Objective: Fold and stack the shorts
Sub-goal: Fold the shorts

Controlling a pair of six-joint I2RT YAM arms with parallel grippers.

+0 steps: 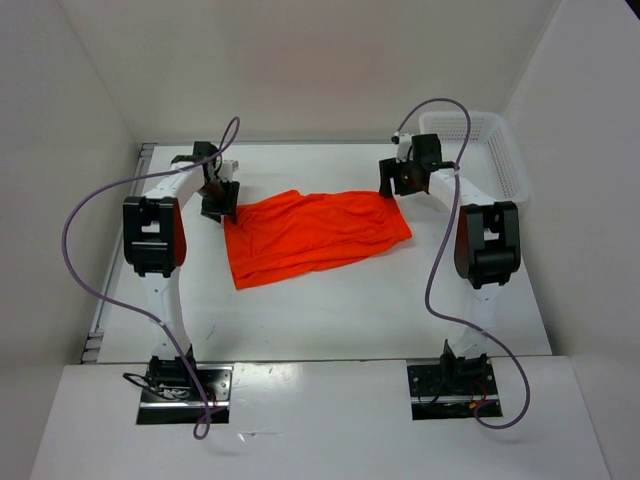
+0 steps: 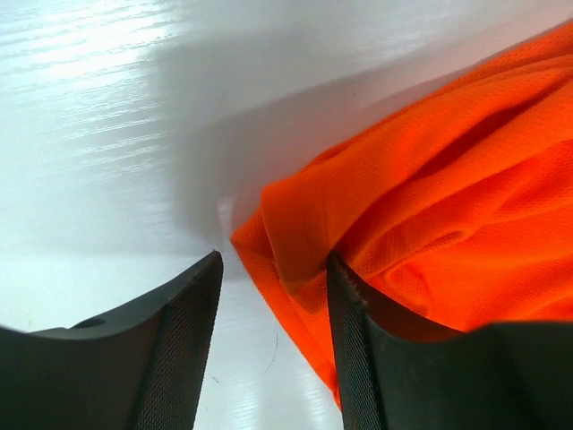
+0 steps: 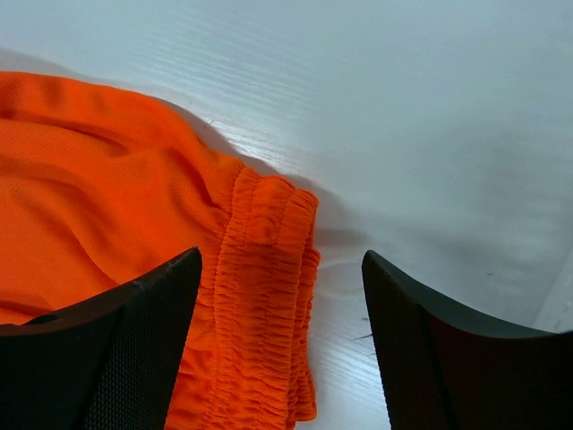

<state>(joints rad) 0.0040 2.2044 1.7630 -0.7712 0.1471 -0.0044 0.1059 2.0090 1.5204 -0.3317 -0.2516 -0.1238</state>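
Observation:
The bright orange shorts (image 1: 312, 235) lie spread and rumpled across the middle of the white table. My left gripper (image 1: 221, 203) hovers over their far left corner, open; in the left wrist view that folded corner (image 2: 295, 224) sits between and just beyond the black fingers (image 2: 188, 349), one of which lies against the cloth. My right gripper (image 1: 397, 182) is open above the far right corner. In the right wrist view the gathered elastic waistband (image 3: 269, 296) lies between the spread fingers (image 3: 421, 358), untouched by them. No drawstring shows.
A white plastic mesh basket (image 1: 483, 150) stands at the back right, just behind the right arm. White walls close the table at the back and both sides. Purple cables loop from each arm.

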